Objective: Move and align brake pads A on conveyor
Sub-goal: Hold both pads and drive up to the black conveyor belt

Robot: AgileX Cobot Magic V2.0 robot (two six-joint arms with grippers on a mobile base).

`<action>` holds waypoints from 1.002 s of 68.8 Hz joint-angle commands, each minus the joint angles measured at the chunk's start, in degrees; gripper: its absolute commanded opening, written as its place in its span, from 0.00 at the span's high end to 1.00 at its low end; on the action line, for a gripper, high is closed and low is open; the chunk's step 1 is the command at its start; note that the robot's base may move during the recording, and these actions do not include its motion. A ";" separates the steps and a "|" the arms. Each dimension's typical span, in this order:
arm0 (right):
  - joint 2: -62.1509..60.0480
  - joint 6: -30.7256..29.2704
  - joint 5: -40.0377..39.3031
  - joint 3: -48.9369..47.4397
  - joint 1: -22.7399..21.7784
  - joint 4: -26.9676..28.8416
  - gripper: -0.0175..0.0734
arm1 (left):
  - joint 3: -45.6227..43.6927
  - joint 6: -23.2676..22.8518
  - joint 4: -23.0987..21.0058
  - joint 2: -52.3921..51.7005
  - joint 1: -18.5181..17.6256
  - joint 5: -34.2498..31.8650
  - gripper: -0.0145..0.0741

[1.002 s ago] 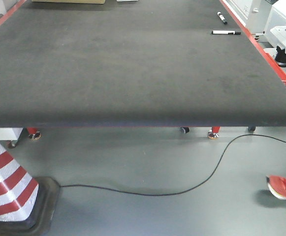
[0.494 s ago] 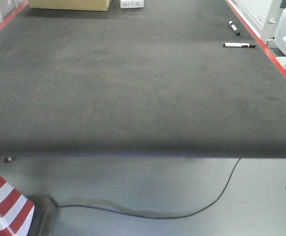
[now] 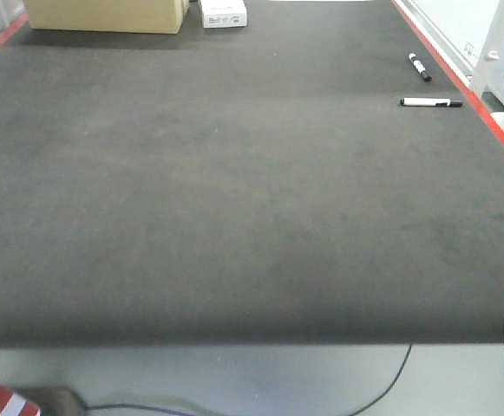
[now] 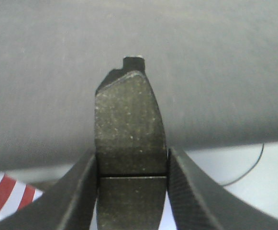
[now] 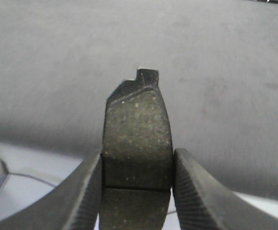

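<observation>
Brake pads: only two show, each held in the air at the conveyor's (image 3: pixel 234 191) near edge, none laid on it yet. The left gripper (image 4: pixel 131 158) is closed to pad width on the left pad (image 4: pixel 129 120), and the right gripper (image 5: pixel 138 160) is clamped likewise on the right pad (image 5: pixel 138 134). Fingers press the long edges right at the centre groove. Judgement: pads are stiff, dense and heavy for their size. The gritty friction face should not slip and is not fragile, so a firm pinch across the narrow width at mid-length, as now, looks right and keeps the pad from swinging. Lower halves are cut off by the frame, and the backing plate shows only as a dark tab on top. Height above the conveyor is hard to judge, as is whether the pads hang past its edge or over the floor. The front view shows a little of the right gripper at its right edge, two markers (image 3: pixel 431 102) far right and a carton (image 3: pixel 104 16) at the back. The other pads are not in view.
</observation>
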 commanded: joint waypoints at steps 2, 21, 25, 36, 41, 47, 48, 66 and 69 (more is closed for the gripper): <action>0.25 -0.30 -5.17 -1.82 0.06 -0.22 0.81 | -1.65 -0.21 -0.70 0.20 -0.01 -5.00 0.84; 0.25 -0.30 -5.17 -1.82 0.06 -0.22 0.81 | -1.65 -0.21 -0.70 0.20 -0.01 -5.00 0.84; 0.25 -0.30 -5.17 -1.82 0.06 -0.22 0.81 | -1.65 -0.21 -0.70 0.20 -0.01 -5.00 0.84; 0.25 -0.30 -5.17 -1.82 0.06 -0.22 0.81 | -1.65 -0.21 -0.70 0.20 -0.01 -5.00 0.84; 0.25 -0.30 -5.17 -1.82 0.06 -0.22 0.81 | -1.65 -0.21 -0.70 0.20 -0.01 -5.00 0.84; 0.25 -0.30 -5.17 -1.82 0.06 -0.22 0.81 | -1.65 -0.21 -0.70 0.20 -0.01 -5.00 0.84; 0.25 -0.30 -5.17 -1.82 0.06 -0.22 0.81 | -1.65 -0.21 -0.70 0.20 -0.01 -5.00 0.84; 0.25 -0.30 -5.17 -1.82 0.06 -0.22 0.81 | -1.65 -0.21 -0.70 0.20 -0.01 -5.00 0.84; 0.25 -0.30 -5.17 -1.82 0.06 -0.22 0.81 | -1.65 -0.21 -0.70 0.20 -0.01 -5.00 0.84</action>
